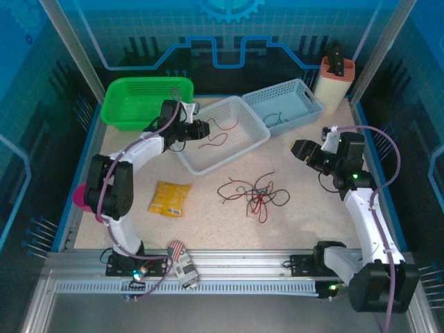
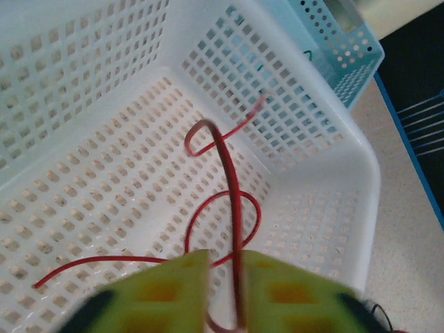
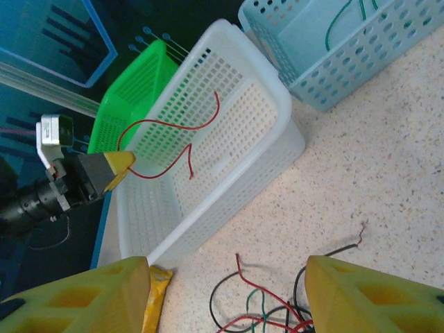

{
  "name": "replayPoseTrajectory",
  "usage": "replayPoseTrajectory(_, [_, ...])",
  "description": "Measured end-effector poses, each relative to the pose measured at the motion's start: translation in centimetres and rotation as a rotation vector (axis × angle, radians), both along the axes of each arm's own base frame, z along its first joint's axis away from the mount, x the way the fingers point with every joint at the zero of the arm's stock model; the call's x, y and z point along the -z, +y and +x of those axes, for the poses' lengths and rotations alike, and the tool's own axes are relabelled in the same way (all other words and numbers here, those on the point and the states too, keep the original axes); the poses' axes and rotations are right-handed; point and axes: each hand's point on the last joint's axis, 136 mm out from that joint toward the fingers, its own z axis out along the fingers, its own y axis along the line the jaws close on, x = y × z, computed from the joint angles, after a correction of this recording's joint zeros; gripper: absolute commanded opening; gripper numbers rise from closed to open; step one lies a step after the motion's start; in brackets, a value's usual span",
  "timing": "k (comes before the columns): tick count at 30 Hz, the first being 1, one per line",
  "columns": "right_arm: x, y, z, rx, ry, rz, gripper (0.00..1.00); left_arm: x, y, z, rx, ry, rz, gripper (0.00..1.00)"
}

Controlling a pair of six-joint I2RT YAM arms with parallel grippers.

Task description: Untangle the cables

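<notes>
Cables (image 1: 253, 194) lie tangled on the bench (image 1: 312, 222) near my right jaws, spread wide and empty; my left jaws stand slightly parted around 1 red cable (image 2: 232, 201) over the white basket (image 2: 361, 177).

A speckled beige tabletop (image 1: 312, 208) carries three perforated plastic baskets along its far side: a green one (image 1: 114, 114) at the left, a white one (image 1: 229, 156) in the middle and a light blue one (image 1: 298, 119) just right of it. Nearer lie a yellow crinkled snack packet (image 1: 170, 198) and, well apart to its right, a loose tangle of thin red, black and green cables (image 1: 253, 194).
</notes>
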Motion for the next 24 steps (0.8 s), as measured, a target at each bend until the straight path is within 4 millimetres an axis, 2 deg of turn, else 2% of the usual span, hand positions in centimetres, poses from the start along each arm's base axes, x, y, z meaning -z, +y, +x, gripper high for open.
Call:
replayPoseTrajectory(2, [0.9, 0.4, -0.1, -0.015, 0.032, -0.013, 0.62, 0.9, 0.1, 0.5, -0.005, 0.019, -0.003, 0.61])
replayPoseTrajectory(5, [1.8, 1.1, -0.3, -0.04, 0.071, -0.032, 0.62, 1.1, 0.9, 1.2, -0.026, 0.028, -0.013, 0.72])
replayPoseTrajectory(6, [2.0, 1.2, -0.3, -0.047, 0.082, -0.039, 0.62, 1.1, 1.3, 1.4, -0.034, 0.029, -0.016, 0.86])
replayPoseTrajectory(7, [1.9, 1.4, -0.2, -0.054, 0.086, -0.049, 0.62, 0.8, 1.6, 1.6, -0.041, 0.016, -0.018, 0.9])
replayPoseTrajectory(8, [1.8, 1.5, -0.2, -0.062, 0.086, -0.059, 0.62, 0.4, 2.0, 1.8, -0.051, 0.005, -0.024, 0.99])
replayPoseTrajectory(12, [1.2, 2.0, -0.3, -0.085, 0.079, -0.091, 0.62, -2.1, 2.8, 0.5, -0.063, -0.048, -0.03, 0.99])
replayPoseTrajectory(17, [1.5, 2.1, -0.9, -0.104, 0.095, -0.142, 0.58, -8.9, 2.8, -3.3, -0.022, -0.177, -0.073, 0.98])
replayPoseTrajectory(19, [1.6, 2.6, -1.4, -0.136, 0.087, -0.173, 0.56, -11.7, 2.6, -5.9, 0.024, -0.233, -0.089, 0.95])
replayPoseTrajectory(22, [1.2, 3.9, -2.3, -0.209, 0.031, -0.23, 0.55, -13.8, 1.9, -10.2, 0.118, -0.274, -0.082, 0.91])
replayPoseTrajectory(24, [0.8, 4.8, -3.1, -0.261, -0.007, -0.272, 0.55, -13.6, 0.8, -13.5, 0.197, -0.278, -0.053, 0.88])
